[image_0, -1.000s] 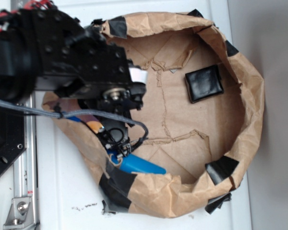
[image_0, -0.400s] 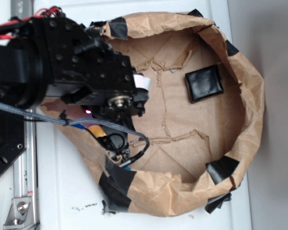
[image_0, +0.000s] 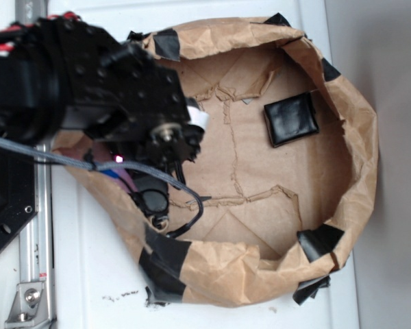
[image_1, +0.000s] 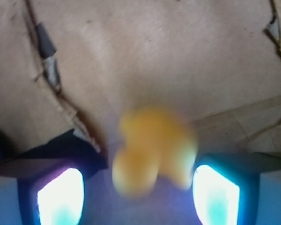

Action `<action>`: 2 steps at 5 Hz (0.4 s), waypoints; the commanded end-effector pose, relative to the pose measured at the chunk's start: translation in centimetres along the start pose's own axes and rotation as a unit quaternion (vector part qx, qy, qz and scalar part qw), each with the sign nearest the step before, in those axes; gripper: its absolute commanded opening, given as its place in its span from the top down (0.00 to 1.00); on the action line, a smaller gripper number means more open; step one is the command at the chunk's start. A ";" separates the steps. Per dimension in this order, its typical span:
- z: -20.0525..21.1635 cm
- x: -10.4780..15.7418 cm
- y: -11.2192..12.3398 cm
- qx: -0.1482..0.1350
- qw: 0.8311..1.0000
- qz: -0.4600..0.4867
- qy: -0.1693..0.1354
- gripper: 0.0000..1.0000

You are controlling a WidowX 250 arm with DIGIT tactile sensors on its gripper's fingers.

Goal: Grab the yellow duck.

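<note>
The yellow duck (image_1: 152, 150) was seen only in the wrist view, blurred, sitting between the two glowing fingers (image_1: 61, 197) of the gripper (image_1: 138, 199), a bit nearer the right one. Contact w/ either finger could not be told, so whether the gripper was closed on it or just around it could not be judged; the fingers were set fairly wide apart, w/ a gap left on the left side. Behind the duck, brown paper (image_1: 145, 61) w/ creases and a strip of black tape (image_1: 68, 147) was shown.

In the exterior view the duck was hidden under the black arm (image_0: 89, 89), which was placed over the left part of the brown paper bag (image_0: 359, 137) that formed a walled ring on the white table (image_0: 89, 274). The gripper itself was partly made out there. A black square pad (image_0: 292, 118) was lying on the bag floor at upper right, well apart from the arm. A grey cable (image_0: 68, 161) was draped across the arm's lower side.
</note>
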State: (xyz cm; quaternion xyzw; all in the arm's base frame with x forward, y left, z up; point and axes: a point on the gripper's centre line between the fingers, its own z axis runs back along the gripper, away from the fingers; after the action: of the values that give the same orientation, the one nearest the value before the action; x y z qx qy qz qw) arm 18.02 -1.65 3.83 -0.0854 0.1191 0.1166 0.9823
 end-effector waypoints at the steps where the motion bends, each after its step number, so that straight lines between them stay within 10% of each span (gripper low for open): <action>1: 0.2 -0.3 0.3 -0.017 0.999 -0.026 -0.008 0.00; 2: 0.2 -0.5 0.2 -0.028 0.999 -0.037 -0.001 0.00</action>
State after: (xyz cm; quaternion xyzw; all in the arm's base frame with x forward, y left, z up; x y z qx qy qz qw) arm 17.92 -2.20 4.09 -0.1121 0.1184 0.0814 0.9833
